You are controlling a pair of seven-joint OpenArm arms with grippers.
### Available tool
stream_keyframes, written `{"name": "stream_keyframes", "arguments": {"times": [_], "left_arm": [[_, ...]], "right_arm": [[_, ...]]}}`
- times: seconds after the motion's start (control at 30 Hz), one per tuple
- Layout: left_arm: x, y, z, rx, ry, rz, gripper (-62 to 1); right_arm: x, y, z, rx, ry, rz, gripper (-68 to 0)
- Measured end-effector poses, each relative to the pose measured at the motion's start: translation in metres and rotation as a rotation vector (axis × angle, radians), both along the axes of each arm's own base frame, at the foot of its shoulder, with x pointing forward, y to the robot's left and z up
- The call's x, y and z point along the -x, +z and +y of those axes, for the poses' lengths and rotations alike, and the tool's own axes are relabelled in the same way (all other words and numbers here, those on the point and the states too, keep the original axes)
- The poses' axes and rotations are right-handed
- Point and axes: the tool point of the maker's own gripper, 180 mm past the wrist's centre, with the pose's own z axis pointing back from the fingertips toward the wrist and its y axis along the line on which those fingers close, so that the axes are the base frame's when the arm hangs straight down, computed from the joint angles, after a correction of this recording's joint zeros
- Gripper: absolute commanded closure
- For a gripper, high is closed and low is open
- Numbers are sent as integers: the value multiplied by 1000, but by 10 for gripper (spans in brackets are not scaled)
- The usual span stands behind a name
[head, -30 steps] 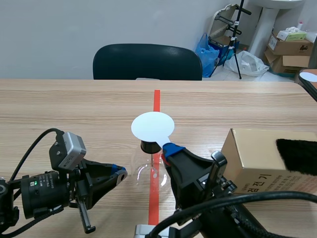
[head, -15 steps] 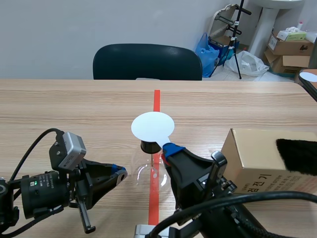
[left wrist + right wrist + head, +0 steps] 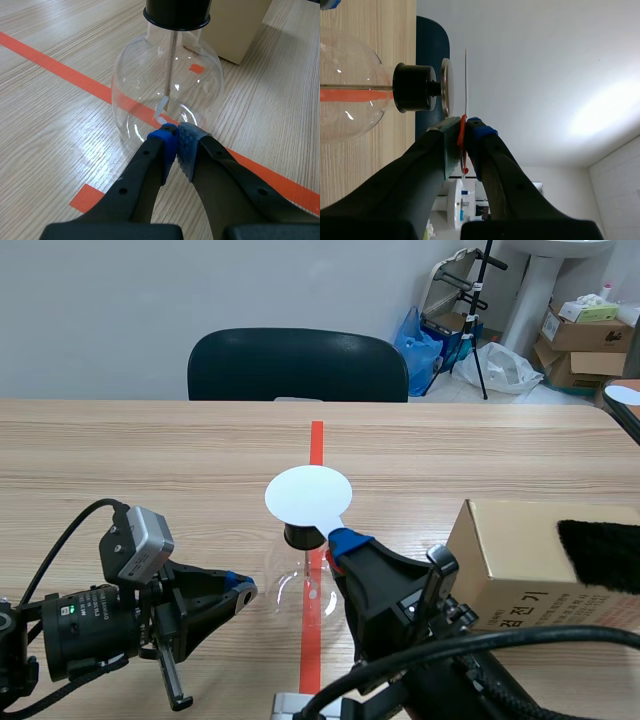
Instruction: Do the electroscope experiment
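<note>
Half done, I judge: right jaws are clamping the white disc by its handle, just above the electroscope mid-worktop; left jaws are sitting closed by its flask; leaf reading remaining.

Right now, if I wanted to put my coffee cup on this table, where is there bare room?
The far table is bare, from the white disc to the edge by the chair, both sides of the tape line. The near middle is crowded: flask, left gripper, right gripper and cardboard box.
</note>
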Motion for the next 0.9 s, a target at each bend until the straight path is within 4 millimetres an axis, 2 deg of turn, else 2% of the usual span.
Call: {"name": "stream_keyframes", "arguments": {"times": [0.47, 0.9], "left_arm": [[0, 0, 0, 0, 0, 0, -17], [0, 0, 0, 0, 0, 0, -17]], "right_arm": [[-1, 0, -2, -1, -11, 0, -9], [-24, 2, -41, -17, -264, -2, -9]]}}
